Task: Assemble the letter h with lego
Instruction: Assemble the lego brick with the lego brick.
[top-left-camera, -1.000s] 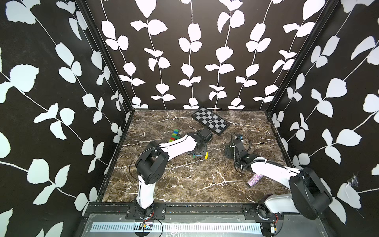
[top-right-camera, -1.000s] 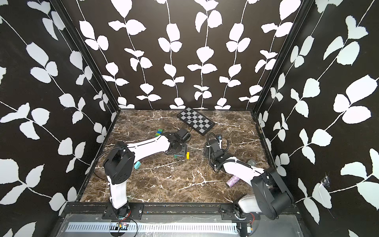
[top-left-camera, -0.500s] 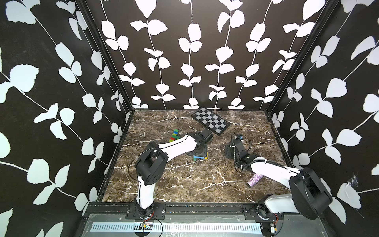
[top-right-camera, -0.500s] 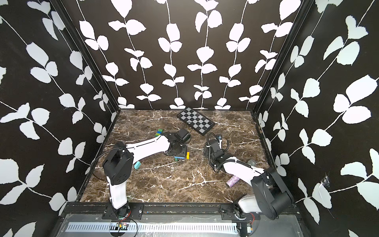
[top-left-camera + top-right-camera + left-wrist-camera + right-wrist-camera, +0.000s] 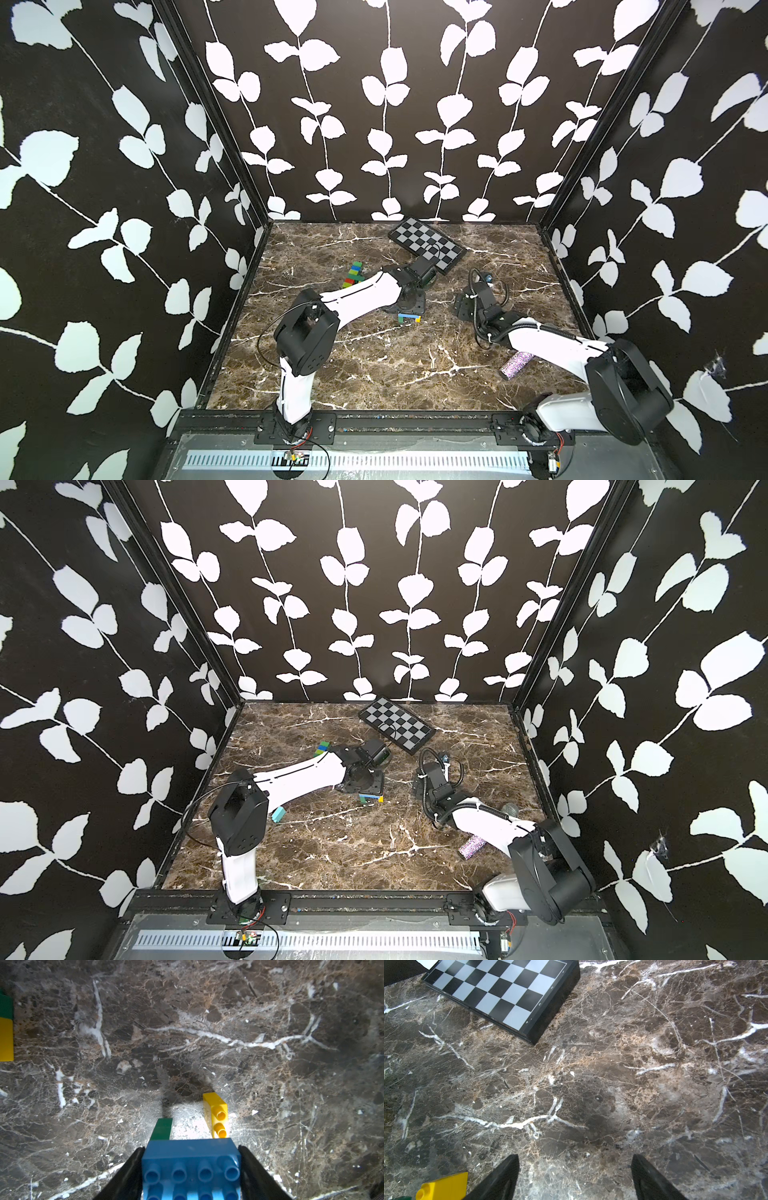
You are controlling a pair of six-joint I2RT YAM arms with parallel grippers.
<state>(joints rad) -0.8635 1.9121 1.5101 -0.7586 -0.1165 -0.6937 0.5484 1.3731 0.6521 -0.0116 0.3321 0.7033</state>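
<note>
My left gripper [image 5: 191, 1148] is shut on a blue brick [image 5: 191, 1167], its fingers pressed against the brick's two short ends. A dark green brick [image 5: 162, 1129] is joined to the blue one and reaches toward the marble; a yellow brick lies on the marble beneath. In both top views this small assembly [image 5: 409, 318] [image 5: 371, 799] sits low at the table's middle under the left gripper [image 5: 409, 309]. My right gripper [image 5: 575, 1159] stands open over bare marble, just right of the assembly [image 5: 461, 307]. A yellow brick corner [image 5: 444, 1187] shows beside it.
A joined stack of green, blue, red and lime lego [image 5: 353, 276] lies behind the left arm. A pale blue brick [image 5: 278, 813] lies by the left arm's elbow. The checkered board [image 5: 426, 244] sits at the back; a glittery purple cylinder [image 5: 516, 365] lies front right.
The left gripper has shifted the blue-brick assembly a little to the right. The right arm has not moved.
</note>
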